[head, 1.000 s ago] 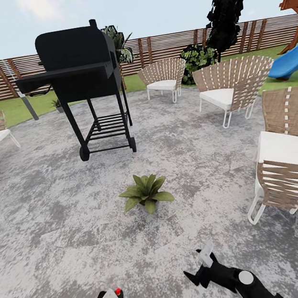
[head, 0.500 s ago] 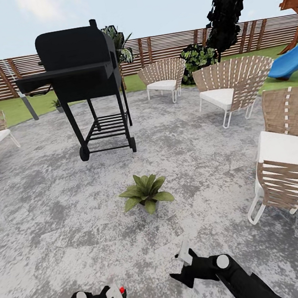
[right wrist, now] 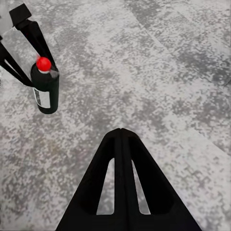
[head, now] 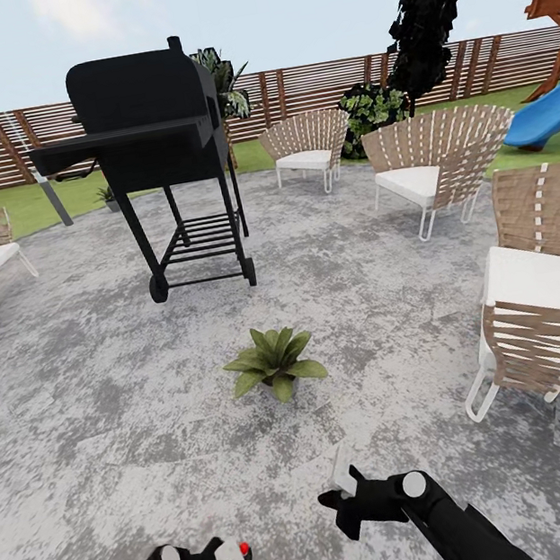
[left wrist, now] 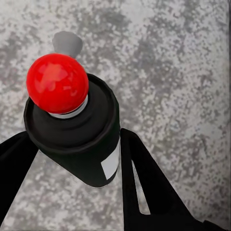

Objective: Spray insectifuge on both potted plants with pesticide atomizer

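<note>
left wrist view shows your left gripper (left wrist: pixel 72 159) clamped on the pesticide atomizer (left wrist: pixel 77 139), low over the patio (head: pixel 84 413). spray from here and the mist may fall short of the potted plant (head: pixel 274 361) ahead. your right gripper (right wrist: pixel 121 139) is together, empty. the grill (head: pixel 150 156) and chairs (head: pixel 549 308) stand well clear.

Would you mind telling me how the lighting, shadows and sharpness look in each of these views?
Head view: flat, even daylight, no clear shadow under the potted plant or grill; distant tree renders near-black. Left wrist view: soft highlight on the atomizer's red cap, patio texture coarse and pixelated. Right wrist view: the right gripper is a plain black silhouette, ground equally grainy.
</note>
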Robot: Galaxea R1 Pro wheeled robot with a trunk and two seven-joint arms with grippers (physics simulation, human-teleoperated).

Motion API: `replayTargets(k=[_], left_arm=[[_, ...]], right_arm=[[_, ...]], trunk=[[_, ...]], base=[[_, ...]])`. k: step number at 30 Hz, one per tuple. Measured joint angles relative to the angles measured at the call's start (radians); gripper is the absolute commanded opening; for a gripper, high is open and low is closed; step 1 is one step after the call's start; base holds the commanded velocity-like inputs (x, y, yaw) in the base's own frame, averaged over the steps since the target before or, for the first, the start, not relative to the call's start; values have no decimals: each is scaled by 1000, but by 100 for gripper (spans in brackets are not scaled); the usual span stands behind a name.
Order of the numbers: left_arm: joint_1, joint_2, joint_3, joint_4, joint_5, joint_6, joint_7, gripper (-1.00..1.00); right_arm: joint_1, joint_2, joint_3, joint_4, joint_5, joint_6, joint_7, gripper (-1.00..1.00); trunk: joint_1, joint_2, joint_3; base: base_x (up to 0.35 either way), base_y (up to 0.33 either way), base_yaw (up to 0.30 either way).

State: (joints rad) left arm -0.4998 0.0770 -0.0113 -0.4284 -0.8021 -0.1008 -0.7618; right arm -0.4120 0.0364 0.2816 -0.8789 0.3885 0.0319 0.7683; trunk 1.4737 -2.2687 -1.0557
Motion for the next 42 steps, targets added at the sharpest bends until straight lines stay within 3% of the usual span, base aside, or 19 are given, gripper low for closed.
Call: replayTargets(k=[5,8,11,14,25,42], left_arm=[[0,-15,0,-21,0,-4,-2,-100],[0,-40,-11,-32,-4,-5,-2,-100],[-1,-63,-87,-35,-6,-4,-2,-100],[-1,-74,-99,-36,-7,-5,-2,-100],[-3,-86,-103,-71,0,-10,-61,-100],[-3,-126,-102,-105,2,-33,-68,-100]], right_arm=[[0,0,1,0,1,0,4,-100],[0,0,12,0,1,0,4,-100],[0,0,60,0,2,0,4,-100],[0,-1,67,0,3,0,4,-100],[0,-1,68,0,3,0,4,-100],[0,-1,69,1,3,0,4,-100]], trunk=[[0,0,0],[0,0,0],[0,0,0],[0,0,0],[0,0,0],[0,0,0]], base=[[0,0,0],[0,0,0],[0,0,0],[0,0,0],[0,0,0],[0,0,0]])
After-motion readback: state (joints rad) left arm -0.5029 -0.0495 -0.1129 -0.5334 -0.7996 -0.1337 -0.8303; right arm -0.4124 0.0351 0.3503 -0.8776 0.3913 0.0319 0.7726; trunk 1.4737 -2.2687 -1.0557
